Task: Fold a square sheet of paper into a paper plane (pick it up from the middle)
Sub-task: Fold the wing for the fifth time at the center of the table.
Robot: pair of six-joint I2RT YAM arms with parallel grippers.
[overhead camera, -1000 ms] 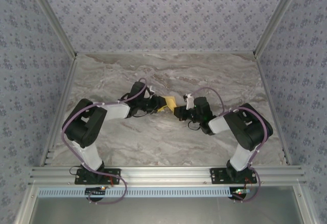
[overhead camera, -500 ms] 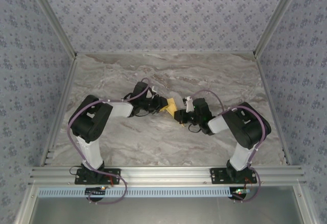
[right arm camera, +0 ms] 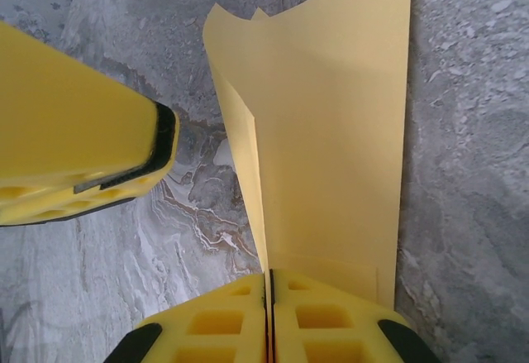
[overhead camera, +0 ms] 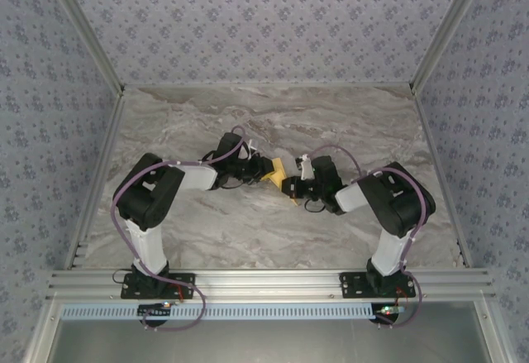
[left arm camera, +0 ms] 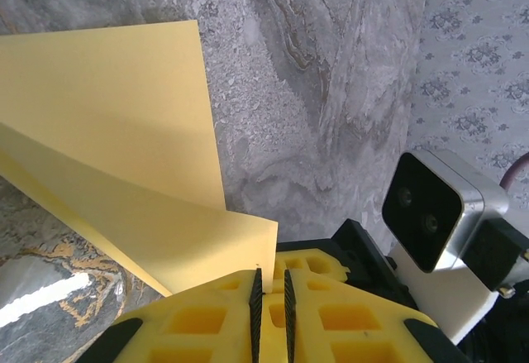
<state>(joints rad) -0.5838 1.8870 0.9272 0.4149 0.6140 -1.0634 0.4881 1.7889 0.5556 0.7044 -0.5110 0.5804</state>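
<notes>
Mid-fold: right gripper [right arm camera: 269,290] clamped on paper [right arm camera: 331,131] edge. At near corner, left gripper [left arm camera: 269,288] jaws almost closed, hold can't tell. Next, probably: line up edges, press crease flat.

Left arm [overhead camera: 186,179], paper [overhead camera: 275,169] and right arm [overhead camera: 355,196] bar the table [overhead camera: 248,115] midway; its far half lies open.

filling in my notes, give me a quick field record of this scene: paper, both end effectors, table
paper: yellow sheet, folded, part of it lifted off the table, held between the two arms
right end effector: shut on the paper's edge
left end effector: narrow gap between the fingers, tips at a corner of the paper; grip unclear
table: grey marble
</notes>
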